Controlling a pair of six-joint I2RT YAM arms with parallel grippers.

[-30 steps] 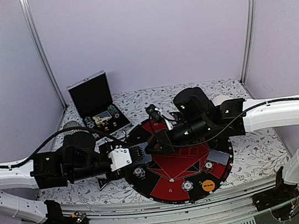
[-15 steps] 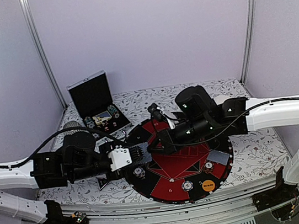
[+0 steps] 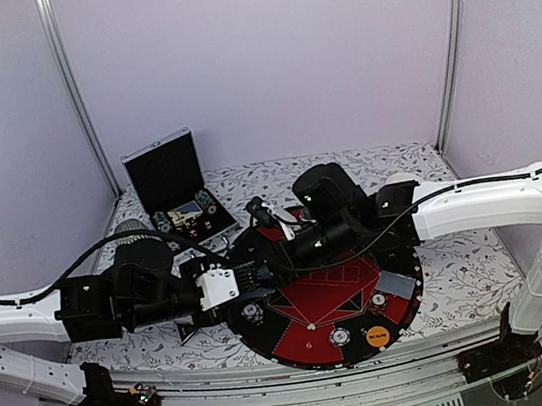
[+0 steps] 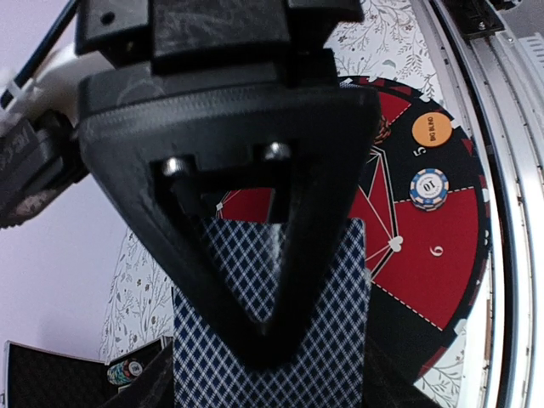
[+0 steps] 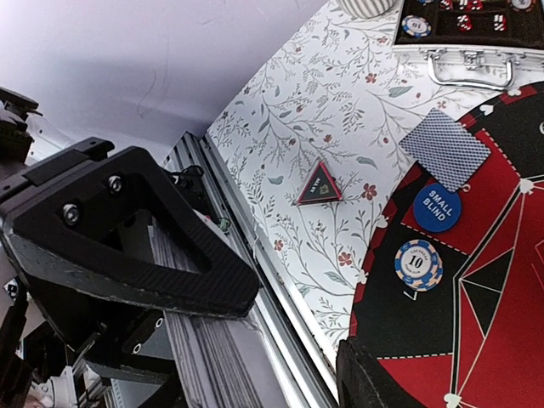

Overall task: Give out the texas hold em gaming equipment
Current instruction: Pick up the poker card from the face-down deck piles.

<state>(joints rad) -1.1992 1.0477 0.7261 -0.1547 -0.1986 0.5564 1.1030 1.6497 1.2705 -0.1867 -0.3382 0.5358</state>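
Observation:
My left gripper (image 3: 254,278) is shut on a small stack of blue-diamond-backed playing cards (image 4: 331,340), held over the left edge of the mat; its fingers (image 4: 255,331) pinch the stack's middle. My right gripper (image 3: 254,244) is open and empty, high over the mat's left part, close to the left gripper. The right wrist view shows its gap (image 5: 297,327), one card (image 5: 444,149) lying at the mat's edge, a blue small-blind button (image 5: 438,206), a striped chip (image 5: 418,264) and the black triangular marker (image 5: 319,184) on the cloth. An orange big-blind button (image 3: 377,337) and chips (image 3: 339,336) lie on the mat's near side.
The round red-and-black mat (image 3: 312,354) fills the middle of the flowered tablecloth. The open silver-edged case (image 3: 174,191) with chips stands at the back left. Another card (image 3: 395,283) lies on the mat's right side. The table's metal rail (image 5: 289,323) runs along the near edge.
My right arm has shifted slightly left, bringing its gripper closer to the left gripper. The left arm and its cards have not moved.

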